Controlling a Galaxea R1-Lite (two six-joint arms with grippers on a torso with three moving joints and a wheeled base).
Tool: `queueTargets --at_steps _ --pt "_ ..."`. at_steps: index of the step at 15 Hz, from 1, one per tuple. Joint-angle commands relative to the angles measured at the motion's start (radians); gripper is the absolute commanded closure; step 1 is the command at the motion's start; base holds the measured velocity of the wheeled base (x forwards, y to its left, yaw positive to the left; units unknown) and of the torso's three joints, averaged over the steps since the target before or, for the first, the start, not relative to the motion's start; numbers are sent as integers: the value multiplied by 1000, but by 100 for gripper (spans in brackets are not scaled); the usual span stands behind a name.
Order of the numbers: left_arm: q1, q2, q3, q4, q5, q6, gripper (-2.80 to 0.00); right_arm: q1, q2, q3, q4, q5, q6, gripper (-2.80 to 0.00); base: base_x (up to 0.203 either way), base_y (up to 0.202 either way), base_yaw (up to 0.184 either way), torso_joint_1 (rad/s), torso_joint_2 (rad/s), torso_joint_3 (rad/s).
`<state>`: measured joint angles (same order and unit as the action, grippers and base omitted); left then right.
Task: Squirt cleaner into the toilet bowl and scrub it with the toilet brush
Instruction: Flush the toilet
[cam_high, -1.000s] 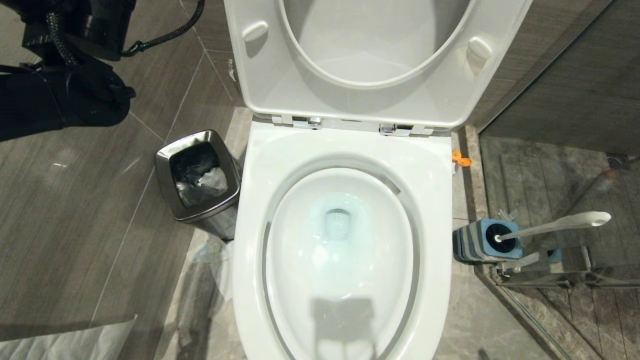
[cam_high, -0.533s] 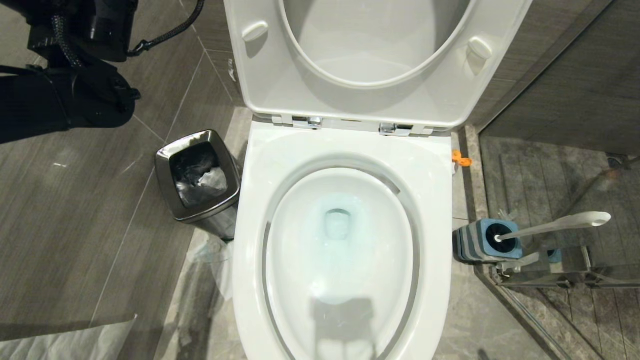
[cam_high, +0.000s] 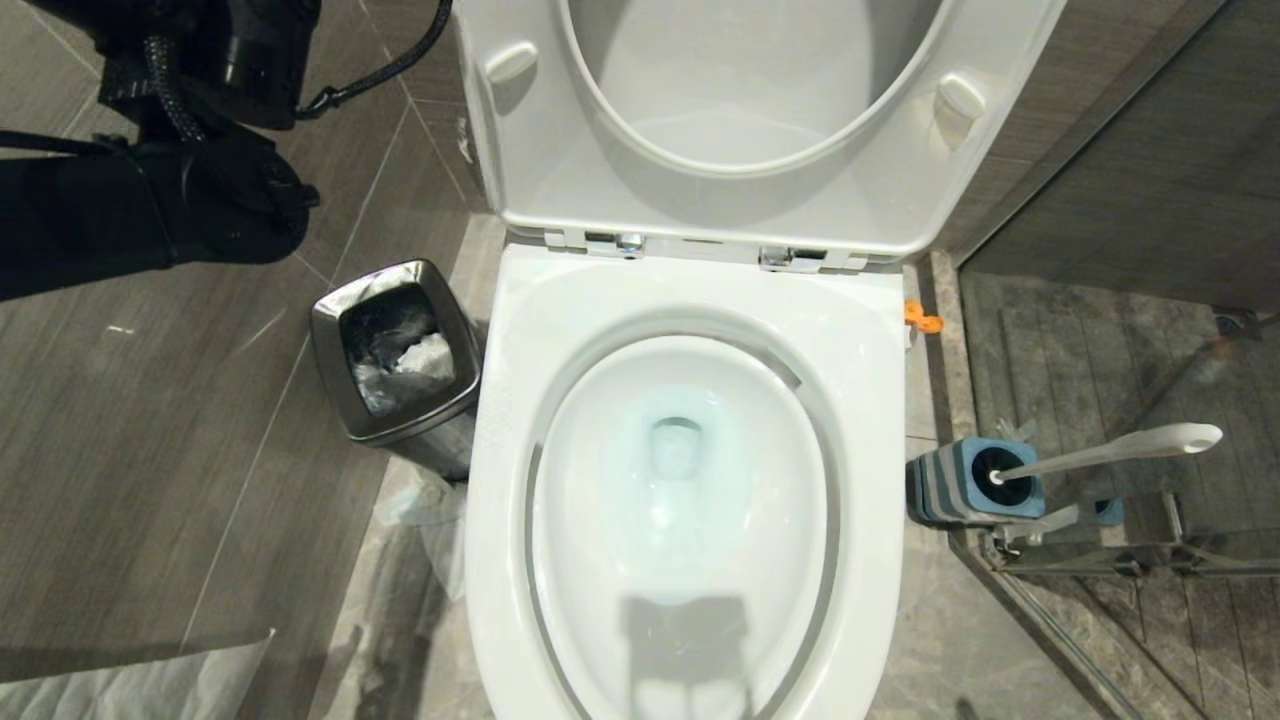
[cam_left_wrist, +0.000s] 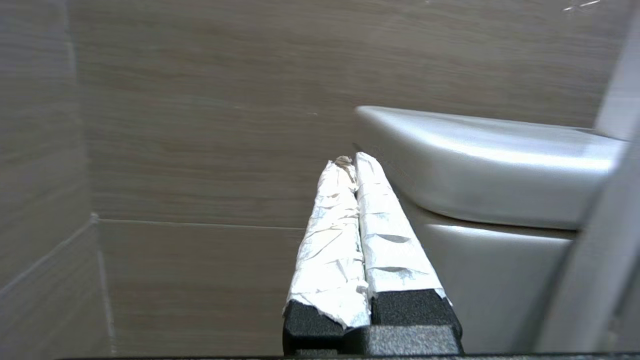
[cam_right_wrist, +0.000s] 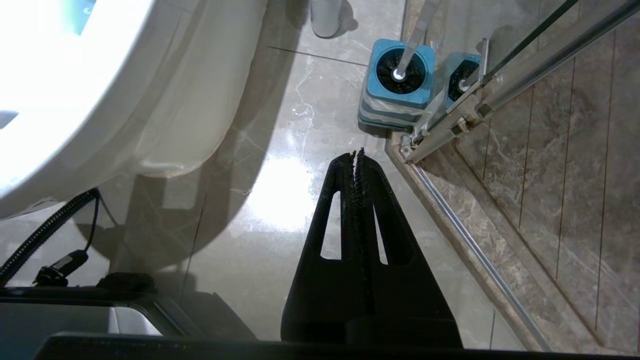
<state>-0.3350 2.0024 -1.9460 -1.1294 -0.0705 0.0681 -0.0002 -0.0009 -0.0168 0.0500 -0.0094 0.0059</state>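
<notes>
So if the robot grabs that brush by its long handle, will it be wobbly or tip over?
Probably light: the brush has a slim handle. It leans far out of its holder, so a sideways tug might tip the small holder. The handle looks smooth and glossy, so it may slip between the fingers. It looks stiff, not floppy.

1. You're in a bathroom: a white ceramic toilet bowl (cam_high: 690, 300) sits dead centre, seat and lid (cam_high: 750, 110) flipped up.
2. Look left: a small steel bin (cam_high: 400, 365) stands just beside it on grey tiled floor (cam_high: 150, 450).
3. On your right, a toilet brush (cam_high: 1100, 455) rests in its blue holder (cam_high: 975, 480), next to a glass shower screen's metal rail (cam_high: 1130, 560).
</notes>
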Motion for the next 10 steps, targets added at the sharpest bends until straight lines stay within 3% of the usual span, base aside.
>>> queueTargets --at_steps 1,5,10 --pt "-27 14 2 -20 -3 3 0 0 1 0 1 0 0 0 0 0 0 0 0 0" --pt "-60 37 2 -14 -5 17 0 0 1 0 1 0 0 0 0 0 0 0 0 0" --pt "-48 67 2 -16 -3 30 0 0 1 0 1 0 0 0 0 0 0 0 0 0"
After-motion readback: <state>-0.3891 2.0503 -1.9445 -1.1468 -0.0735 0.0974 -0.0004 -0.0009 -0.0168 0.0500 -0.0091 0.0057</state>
